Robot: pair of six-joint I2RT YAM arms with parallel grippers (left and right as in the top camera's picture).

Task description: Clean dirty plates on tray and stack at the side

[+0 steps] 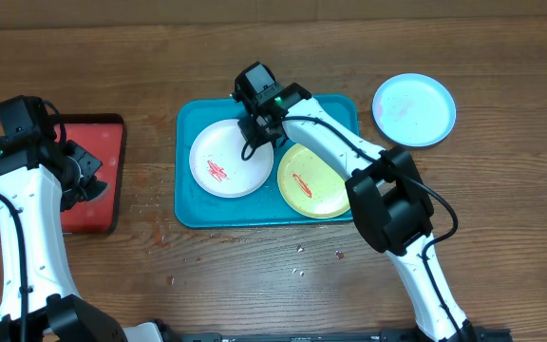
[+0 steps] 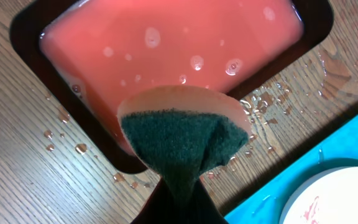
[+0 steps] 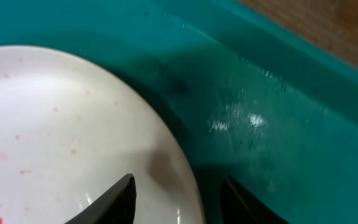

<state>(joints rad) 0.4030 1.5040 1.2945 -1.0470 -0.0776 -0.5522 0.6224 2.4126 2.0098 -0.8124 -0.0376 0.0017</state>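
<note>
On the teal tray two plates sit side by side: the white plate and the yellow-green plate, both with red smears. The pale blue plate is off the tray on the bench, well apart, and looks mostly clean.

The right hand is at the white plate's far edge. In the wrist view it is released, fingers spread: one over the plate face, the other over the tray floor, the rim between them, not pinched.

The left hand hangs over the red tray, which holds pinkish bubbly water. It is clenched on a sponge, green scrub side toward the camera.

Handling, my read: the plates are light, stiff plastic, not fragile, probably slick since the tray floor shows water drops. The rim is the only real hold, so pinch across the lip at the edge. The plate lies flat and shallow, so the outer finger needs to get under the lip. Otherwise it likely skates across the wet tray, or tips and slips once lifted.
</note>
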